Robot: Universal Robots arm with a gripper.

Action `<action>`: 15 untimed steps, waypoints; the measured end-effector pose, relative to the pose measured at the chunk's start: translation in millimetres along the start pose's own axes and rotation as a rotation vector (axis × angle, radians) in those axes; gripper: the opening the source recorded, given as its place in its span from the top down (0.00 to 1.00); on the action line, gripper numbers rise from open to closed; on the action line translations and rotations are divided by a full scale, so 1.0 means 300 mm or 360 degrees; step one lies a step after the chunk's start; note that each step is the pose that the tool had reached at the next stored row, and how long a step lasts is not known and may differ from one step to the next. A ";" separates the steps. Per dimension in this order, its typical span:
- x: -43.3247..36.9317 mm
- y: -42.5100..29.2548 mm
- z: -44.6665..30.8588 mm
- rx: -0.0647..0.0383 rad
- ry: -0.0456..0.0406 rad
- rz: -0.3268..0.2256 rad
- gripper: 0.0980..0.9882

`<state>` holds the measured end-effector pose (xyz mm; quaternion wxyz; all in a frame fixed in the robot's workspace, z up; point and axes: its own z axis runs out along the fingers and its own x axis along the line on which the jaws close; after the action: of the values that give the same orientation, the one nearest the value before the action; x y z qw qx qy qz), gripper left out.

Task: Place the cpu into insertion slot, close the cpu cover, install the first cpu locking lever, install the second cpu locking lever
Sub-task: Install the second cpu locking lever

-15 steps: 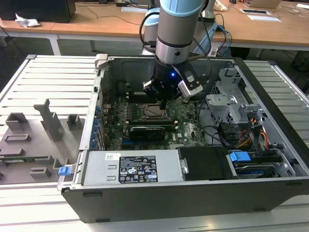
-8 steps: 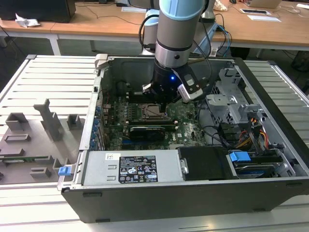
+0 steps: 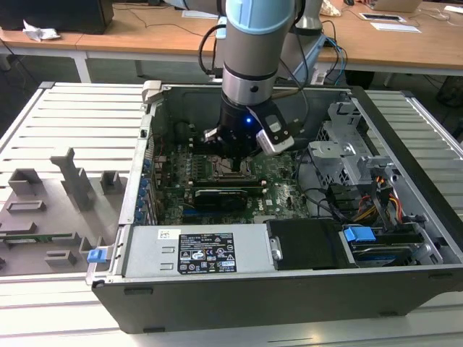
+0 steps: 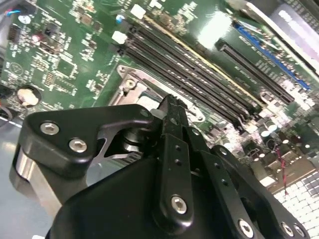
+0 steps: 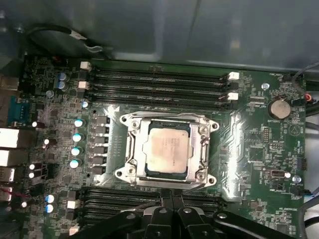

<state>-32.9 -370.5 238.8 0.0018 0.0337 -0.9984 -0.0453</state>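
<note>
The arm reaches straight down into the open computer case (image 3: 405, 217), and the gripper (image 3: 237, 160) hangs low over the green motherboard (image 5: 259, 149), just above the socket area in the exterior view. In the first wrist view the cpu (image 5: 167, 148) lies flat in the insertion slot (image 5: 130, 149), its pale metal top showing through the square window of the cpu cover (image 5: 199, 149), which lies down flat over the socket. From the chip, the gripper's black fingers (image 5: 172, 199) sit at about six o'clock, pressed close together so that hardly any gap shows between them, their tips at the edge of the socket frame. I cannot tell whether they actually touch the frame or a lever there, and nothing is visibly pinched between them. In the second wrist view the same narrow fingertips (image 4: 172, 107) hover at the silvery socket rim (image 4: 130, 79), with the long black memory slots (image 4: 199, 74) running past at roughly two o'clock. In the first wrist view memory slots (image 5: 159, 82) lie at twelve o'clock of the chip, and a round coin battery (image 5: 279, 108) at about two o'clock.
</note>
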 end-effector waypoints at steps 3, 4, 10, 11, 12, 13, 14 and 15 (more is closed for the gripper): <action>0.026 -0.001 0.003 -0.0002 0.0000 0.0000 0.99; 0.032 -0.001 0.005 -0.0002 0.0000 0.0000 0.99; 0.050 -0.005 0.023 -0.0010 0.0000 0.0000 0.99; 0.053 -0.011 0.023 -0.0032 -0.0002 0.0000 0.99; 0.056 -0.016 0.023 -0.0052 -0.0003 0.0000 0.99; 0.063 -0.022 0.022 -0.0068 -0.0004 0.0000 0.99; 0.067 -0.026 0.022 -0.0074 -0.0005 0.0000 0.99; 0.072 -0.029 0.022 -0.0078 -0.0005 0.0000 0.99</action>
<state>-53.8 -380.0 231.4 0.0010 0.0337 -0.9970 -0.0700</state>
